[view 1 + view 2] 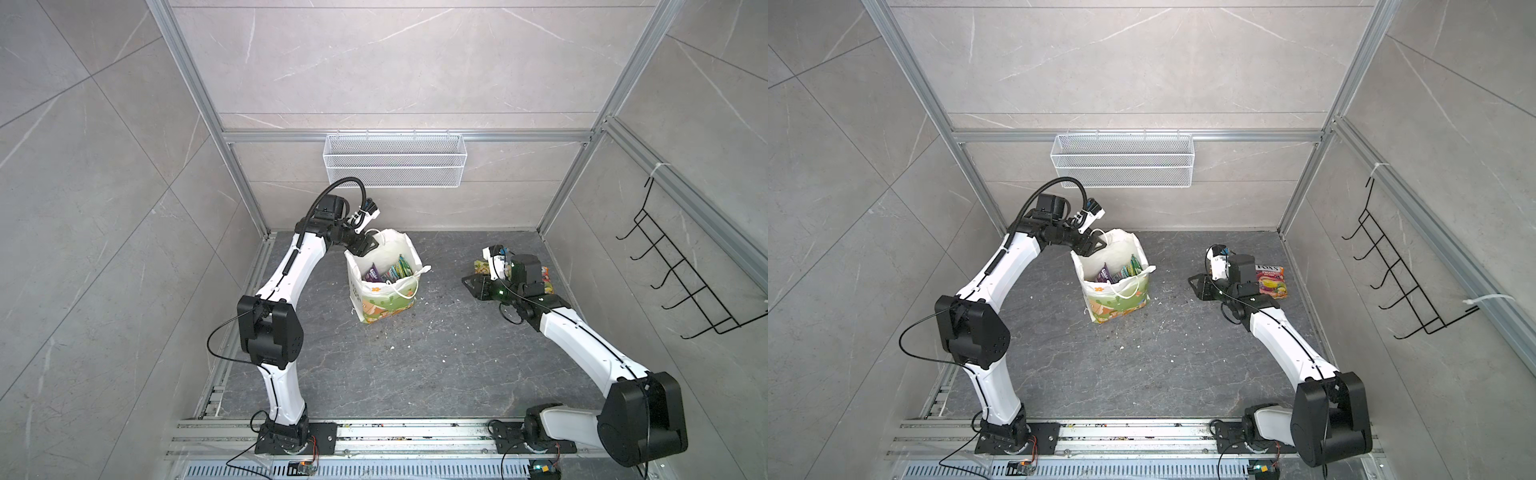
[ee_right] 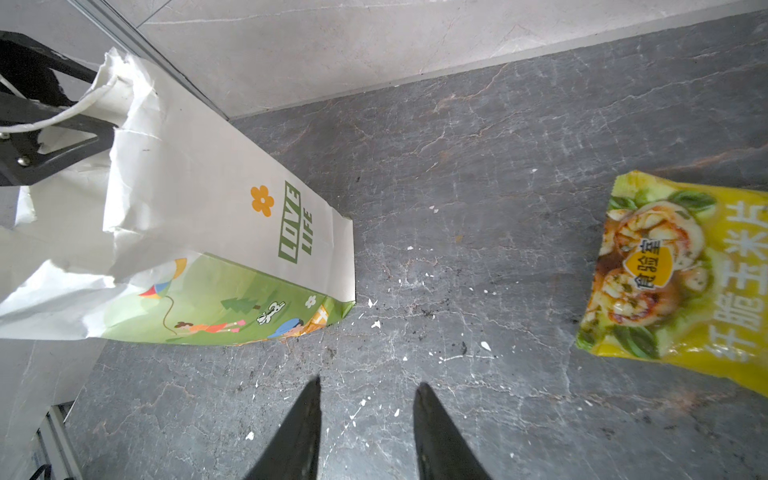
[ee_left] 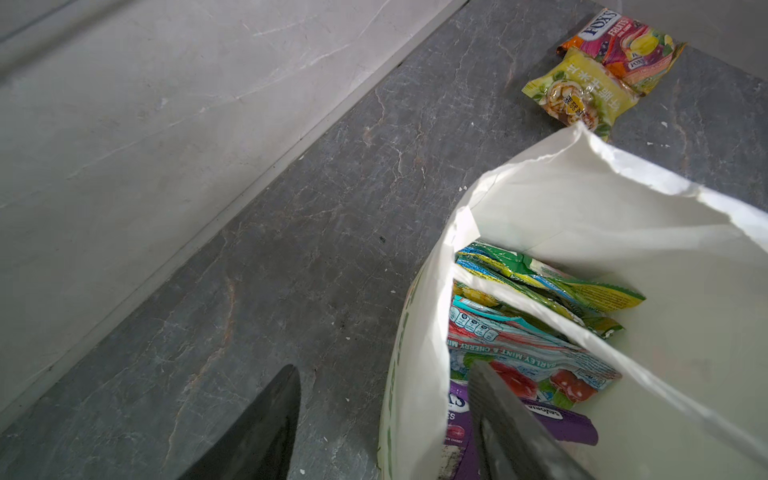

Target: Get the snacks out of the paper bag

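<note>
The parted left hand point(image 3: 382, 368) straddles the paper bag's point(image 3: 582, 216) wall, one jaw inside by the snacks point(image 3: 540, 353); the right hand point(image 2: 370, 382) hangs parted, empty, above the table point(image 2: 498, 166).

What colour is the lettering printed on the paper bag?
Green lettering, clearest in the right wrist view.

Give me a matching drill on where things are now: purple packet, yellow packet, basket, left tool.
1 purple packet
2 yellow packet
3 basket
4 left tool

A hung on the back wall
B astride the bag wall
C lying on the table
D inside the bag

Pairs: 1-D, 2-C, 3-A, 4-B
</note>
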